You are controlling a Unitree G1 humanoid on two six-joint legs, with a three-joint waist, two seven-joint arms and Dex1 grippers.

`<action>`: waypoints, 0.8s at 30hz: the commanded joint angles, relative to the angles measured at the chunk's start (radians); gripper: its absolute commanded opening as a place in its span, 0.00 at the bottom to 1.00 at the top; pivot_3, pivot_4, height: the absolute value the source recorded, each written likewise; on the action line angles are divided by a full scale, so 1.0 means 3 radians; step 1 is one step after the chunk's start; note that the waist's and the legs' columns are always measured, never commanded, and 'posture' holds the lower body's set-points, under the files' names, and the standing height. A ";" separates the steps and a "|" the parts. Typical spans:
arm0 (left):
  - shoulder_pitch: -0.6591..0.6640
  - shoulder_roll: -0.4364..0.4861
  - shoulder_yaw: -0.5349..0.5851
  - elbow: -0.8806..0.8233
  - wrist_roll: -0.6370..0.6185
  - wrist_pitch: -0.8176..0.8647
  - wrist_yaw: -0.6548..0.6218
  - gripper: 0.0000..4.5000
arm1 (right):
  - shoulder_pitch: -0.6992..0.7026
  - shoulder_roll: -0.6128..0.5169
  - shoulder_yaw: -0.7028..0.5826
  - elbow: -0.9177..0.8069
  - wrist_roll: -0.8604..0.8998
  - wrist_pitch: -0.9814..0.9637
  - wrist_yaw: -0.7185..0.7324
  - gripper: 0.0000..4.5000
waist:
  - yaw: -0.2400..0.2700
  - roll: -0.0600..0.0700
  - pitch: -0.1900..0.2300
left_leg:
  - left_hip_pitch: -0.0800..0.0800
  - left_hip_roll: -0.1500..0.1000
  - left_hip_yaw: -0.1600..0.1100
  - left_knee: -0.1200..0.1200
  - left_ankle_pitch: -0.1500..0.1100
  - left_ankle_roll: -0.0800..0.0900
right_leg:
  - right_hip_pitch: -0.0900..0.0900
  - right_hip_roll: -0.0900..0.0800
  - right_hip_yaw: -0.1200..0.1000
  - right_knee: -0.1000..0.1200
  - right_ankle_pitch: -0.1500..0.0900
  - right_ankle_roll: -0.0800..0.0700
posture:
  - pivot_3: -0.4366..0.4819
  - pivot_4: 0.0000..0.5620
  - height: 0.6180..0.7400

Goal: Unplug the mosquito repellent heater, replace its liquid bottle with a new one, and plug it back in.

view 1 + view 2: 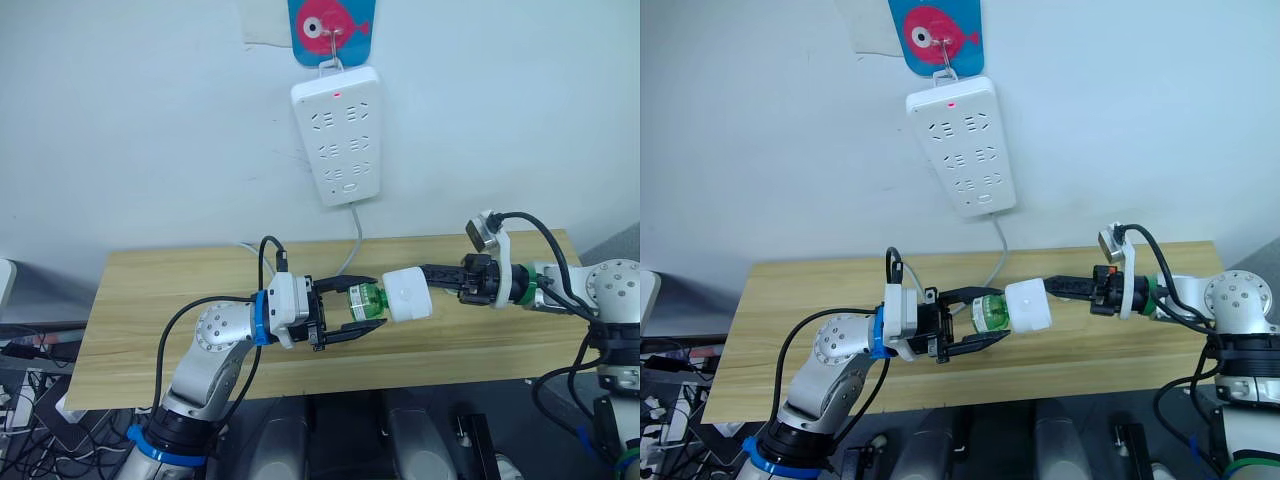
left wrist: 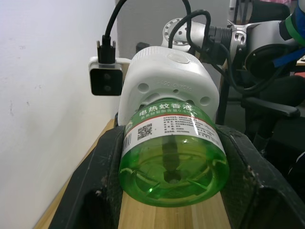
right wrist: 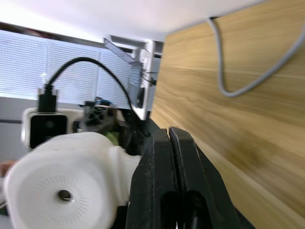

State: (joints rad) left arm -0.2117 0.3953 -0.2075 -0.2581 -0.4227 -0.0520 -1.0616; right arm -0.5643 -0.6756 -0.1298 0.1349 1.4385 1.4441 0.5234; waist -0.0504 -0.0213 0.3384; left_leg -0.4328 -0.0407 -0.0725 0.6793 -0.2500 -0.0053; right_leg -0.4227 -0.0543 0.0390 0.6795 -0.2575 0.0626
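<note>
The white mosquito repellent heater (image 1: 407,294) hangs in the air above the wooden table (image 1: 150,310), with a green liquid bottle (image 1: 362,300) sticking out of its left side. My left gripper (image 1: 377,303) is shut on the bottle; in the left wrist view its black fingers (image 2: 107,162) press both sides of the bottle (image 2: 174,152) below the heater (image 2: 167,81). My right gripper (image 1: 432,274) is shut on nothing at the heater's right side, its fingers (image 3: 162,157) pressed together beside the white body (image 3: 66,186).
A long white power strip (image 1: 337,135) with a red light hangs on the wall from a fish-shaped hook (image 1: 330,25). Its grey cable (image 1: 355,240) drops to the back of the table. Cables lie on the floor at the left.
</note>
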 commanded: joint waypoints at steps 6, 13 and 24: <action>-0.0128 -0.0056 0.0018 0.0083 -0.0036 -0.0071 -0.0040 0.50 | 0.0351 0.0030 -0.0150 -0.0528 0.0547 0.0129 -0.0313 0.01 | 0.0002 0.0000 0.0000 | 0.0000 -0.0001 -0.0001 0.0000 0.0000 0.0000 | 0.0001 0.0000 -0.0001 0.0000 0.0000 0.0000 | 0.41 0.52 1.00; -0.0167 -0.0063 0.0018 0.0174 0.0002 -0.0145 -0.0058 0.50 | 0.0576 -0.0176 -0.0024 -0.0743 0.1177 -0.0010 -0.0599 0.01 | -0.0021 0.0000 0.0000 | 0.0000 0.0000 0.0000 0.0000 0.0000 0.0000 | 0.0001 0.0000 0.0000 0.0001 0.0000 0.0000 | 0.40 0.53 1.00; -0.0176 -0.0081 0.0004 0.0240 0.0072 -0.0223 -0.0053 0.50 | 0.0696 -0.0761 0.0350 -0.1335 0.1779 -0.0490 -0.0451 0.01 | -0.0022 0.0000 0.0000 | 0.0000 0.0000 -0.0001 0.0001 0.0000 0.0000 | 0.0002 0.0001 -0.0001 0.0000 0.0000 0.0001 | 0.39 0.53 1.00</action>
State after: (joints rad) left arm -0.2667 0.3784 -0.2059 -0.1710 -0.3963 -0.0966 -1.0786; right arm -0.3533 -0.8911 -0.0262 -0.2258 1.9380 1.3172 0.3559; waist -0.0569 -0.0213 0.3383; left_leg -0.4328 -0.0406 -0.0727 0.6795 -0.2501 -0.0052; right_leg -0.4222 -0.0541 0.0386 0.6793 -0.2576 0.0628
